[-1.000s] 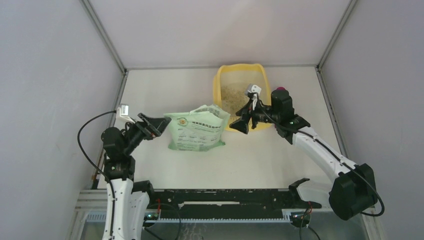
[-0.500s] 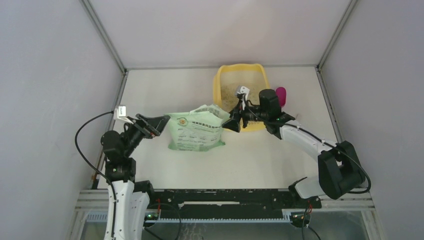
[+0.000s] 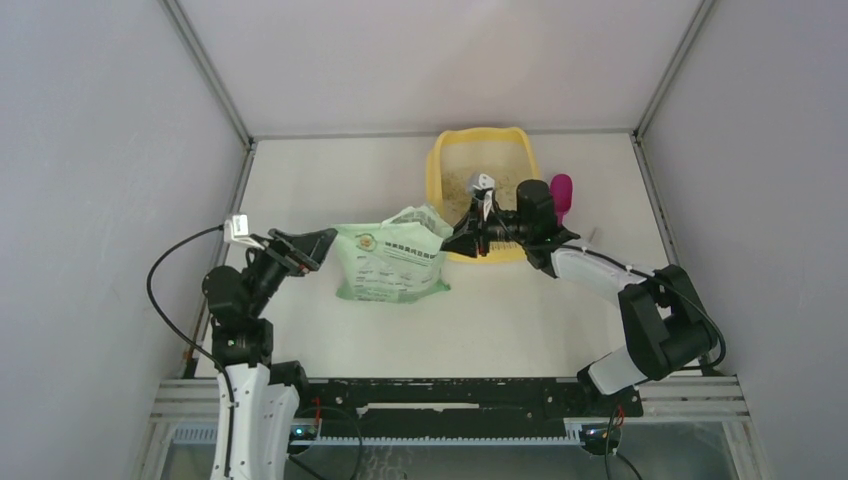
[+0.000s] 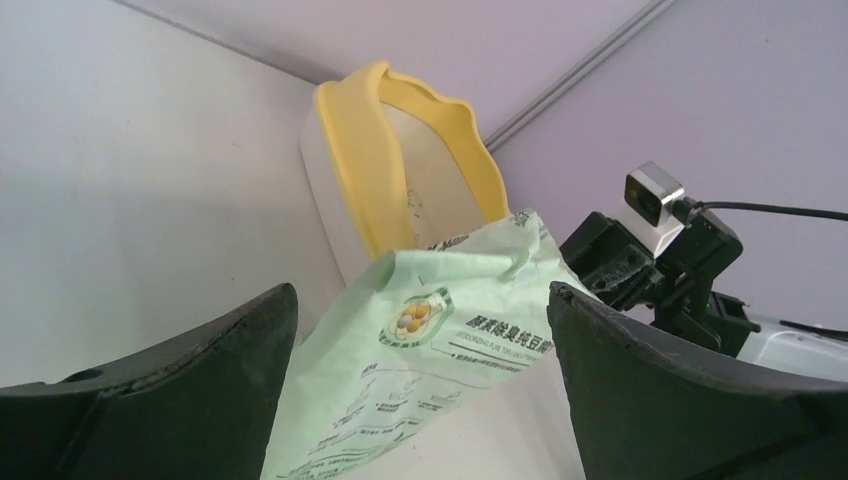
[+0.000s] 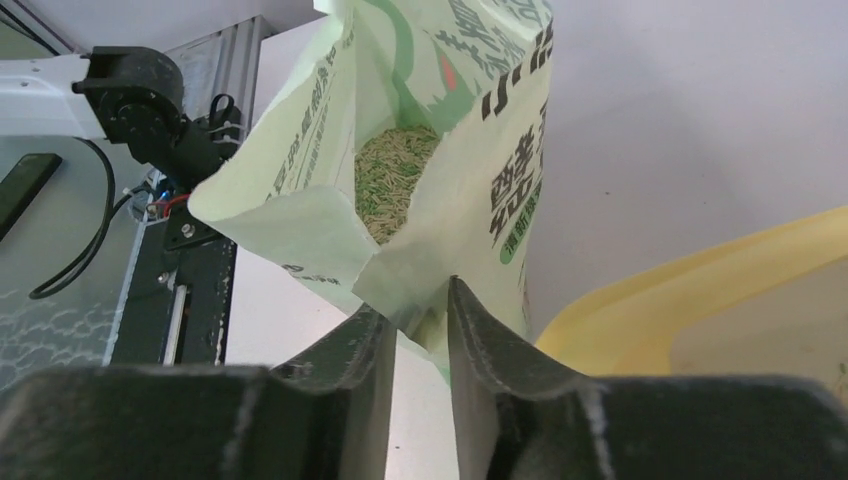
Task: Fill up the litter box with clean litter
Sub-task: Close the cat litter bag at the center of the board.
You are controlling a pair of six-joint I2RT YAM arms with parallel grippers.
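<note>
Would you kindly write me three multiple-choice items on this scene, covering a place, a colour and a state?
1. Where is the magenta scoop? A) beside the litter box's right wall B) inside it C) in an end effector
2. The litter box's rim is: A) blue B) yellow C) grey
3. The left end effector is: A) shut on the scoop B) shut empty C) wide open
Key: 1A, it lies outside that wall; 2B, the rim shows yellow; 3C, its fingers stand far apart.

text | green bag [image 4: 420, 390] — Chinese print, round logo | not legible
</note>
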